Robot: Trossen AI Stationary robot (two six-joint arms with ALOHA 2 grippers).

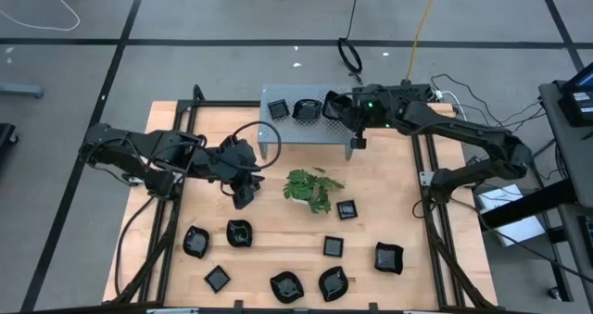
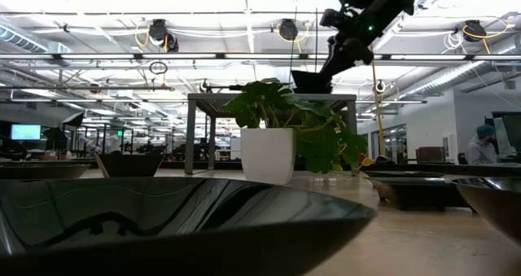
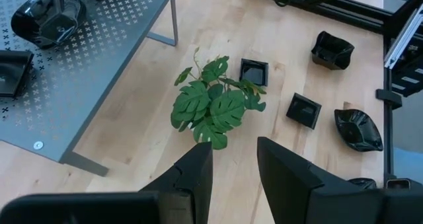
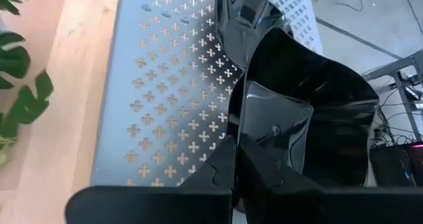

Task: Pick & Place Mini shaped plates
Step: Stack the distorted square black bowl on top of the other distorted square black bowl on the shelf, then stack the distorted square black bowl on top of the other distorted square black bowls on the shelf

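Glossy black mini plates number eleven in the overhead view: eight scattered on the wooden counter, two sitting on the grey perforated stand, and one in the right hand's grip. On the stand sit a square plate and a rounder plate, side by side. The right hand reaches over the stand's right part, pinched shut on the rim of a wavy-rimmed plate held just beside the rounder one. The left hand hovers above bare wood to the left of the one green leafy plant, its fingers moderately parted and empty. The nearest counter plate lies just below the left hand in the overhead view.
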